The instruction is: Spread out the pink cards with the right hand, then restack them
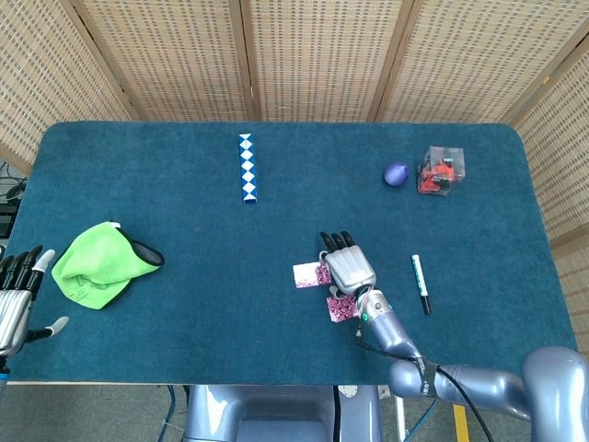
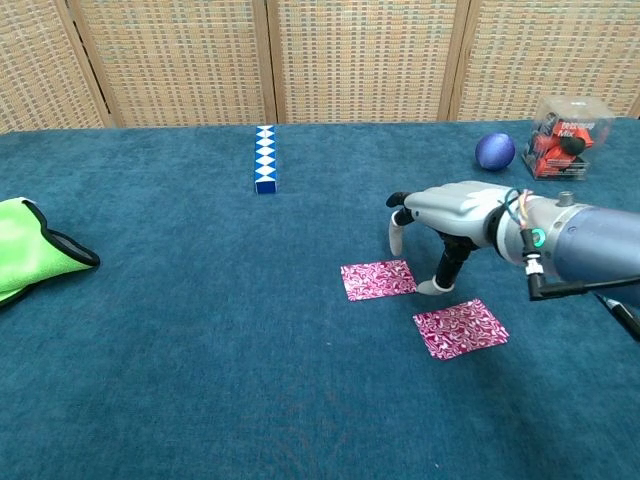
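With spread fingers, the right hand (image 2: 445,215) holds nothing above the far card (image 2: 378,279); a flat push could merely skid it, missing the near card (image 2: 460,328).

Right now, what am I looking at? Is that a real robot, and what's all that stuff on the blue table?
Yes, it is a real robot with two arms, and a person steers it from afar. One picture comes from a camera on its head, looking down; the other from its chest, looking across the table.

The silver right robot hand hovers over two pink cards. One card lies farther from the robot, the other card nearer; they lie apart, not stacked. The robot hand holds nothing, though a fingertip seems to touch the table between them.

The left robot hand waits at the table's edge, fingers apart.

Also there: a green cloth, a blue-and-white zigzag toy, a purple ball, a clear box with something red inside, and a pen.
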Robot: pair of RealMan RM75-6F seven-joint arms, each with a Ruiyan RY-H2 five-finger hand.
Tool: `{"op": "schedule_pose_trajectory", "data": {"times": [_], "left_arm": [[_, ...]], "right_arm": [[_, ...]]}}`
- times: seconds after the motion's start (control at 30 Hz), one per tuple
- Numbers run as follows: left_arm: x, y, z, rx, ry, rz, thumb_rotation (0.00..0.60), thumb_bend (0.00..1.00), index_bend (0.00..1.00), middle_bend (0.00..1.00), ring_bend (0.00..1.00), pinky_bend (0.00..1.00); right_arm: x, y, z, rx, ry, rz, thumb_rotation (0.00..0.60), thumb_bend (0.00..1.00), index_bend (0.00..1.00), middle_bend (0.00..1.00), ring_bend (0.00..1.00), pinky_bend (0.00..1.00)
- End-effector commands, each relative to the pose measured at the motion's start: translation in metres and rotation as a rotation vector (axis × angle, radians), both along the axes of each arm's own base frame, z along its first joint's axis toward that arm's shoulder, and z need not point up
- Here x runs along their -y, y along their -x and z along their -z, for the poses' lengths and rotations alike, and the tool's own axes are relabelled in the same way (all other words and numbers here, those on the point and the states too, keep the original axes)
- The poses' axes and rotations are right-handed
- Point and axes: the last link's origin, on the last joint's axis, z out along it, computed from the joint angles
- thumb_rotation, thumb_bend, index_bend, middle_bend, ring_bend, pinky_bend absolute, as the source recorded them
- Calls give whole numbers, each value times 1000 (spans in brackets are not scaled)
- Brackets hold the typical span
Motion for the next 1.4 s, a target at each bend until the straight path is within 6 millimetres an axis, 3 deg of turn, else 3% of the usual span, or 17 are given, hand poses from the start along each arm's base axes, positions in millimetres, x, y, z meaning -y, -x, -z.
{"op": "schedule_pose_trajectory", "data": {"times": [0.03, 0.2, 0.4, 1.4], "left_arm": [[0, 0, 0, 1, 0, 0, 600, 0, 0, 0, 0, 0], [-1, 0, 0, 4, 2, -3, 600, 0, 0, 0, 0, 0], [0, 0, 0, 6, 4, -3, 600, 0, 0, 0, 0, 0], [0, 0, 0, 7, 1, -2, 600, 0, 0, 0, 0, 0]], "right_arm": [[3, -2, 9, -2, -7, 15, 600, 306, 304, 0, 0, 0], [6, -6, 19, 13, -10, 23, 600, 311, 304, 0, 0, 0], [7, -6, 23, 7, -12, 18, 600, 311, 234, 0, 0, 0], [7, -5, 33, 11, -37, 23, 600, 311, 233, 0, 0, 0]]}}
